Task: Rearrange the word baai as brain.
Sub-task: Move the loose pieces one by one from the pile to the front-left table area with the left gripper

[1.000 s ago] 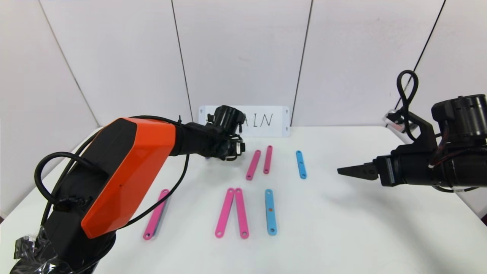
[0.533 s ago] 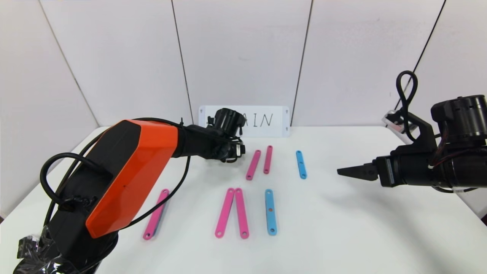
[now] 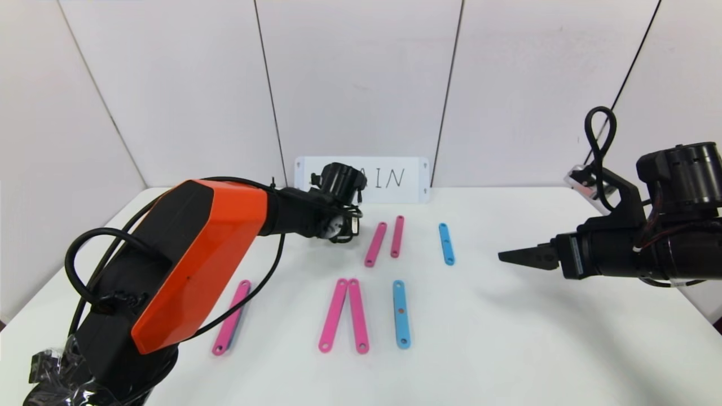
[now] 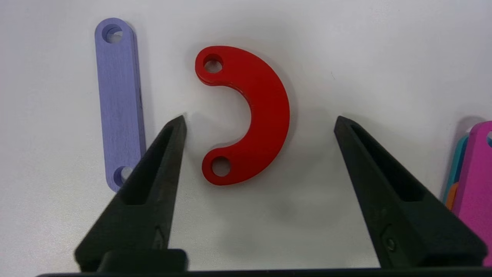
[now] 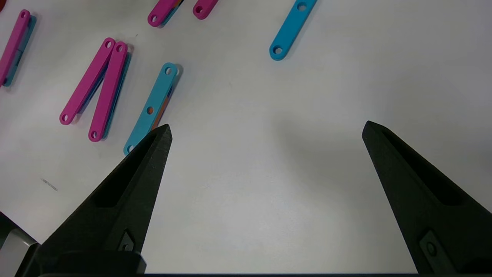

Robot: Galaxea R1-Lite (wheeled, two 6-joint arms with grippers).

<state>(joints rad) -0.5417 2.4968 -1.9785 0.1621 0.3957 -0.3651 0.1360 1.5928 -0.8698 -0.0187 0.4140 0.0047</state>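
Lowered slightly since a second ago, the orange-and-black left arm now reaches farther down over the back middle part of the white table (image 3: 507, 338), while the strips on it have not moved. That arm is the largest thing in the head view, stretching from the near left corner toward the white card (image 3: 395, 179) with handwritten letters propped against the back wall.

On the right, the right gripper (image 3: 522, 257) hangs parked above bare table, its jaws wide apart and holding nothing, kept clear of the working side.

Across the middle of the table lie the pieces of the word: a long pink strip (image 3: 231, 317) near the left arm's base, two pink strips (image 3: 344, 316) meeting in a narrow V, a light-blue strip (image 3: 401, 313) just beside them, and farther back two shorter pink strips (image 3: 386, 240) and a small blue strip (image 3: 446, 243).

In the left wrist view, the left gripper (image 4: 260, 120) hovers low with its jaws apart, one fingertip on each side of a red half-ring (image 4: 251, 115) lying flat, not yet touching it. A purple strip (image 4: 120, 100) lies just beside the curve, one black fingertip overlapping its end. The straddle suggests a pinch across the curve is being lined up, probably to move it for the letter R.
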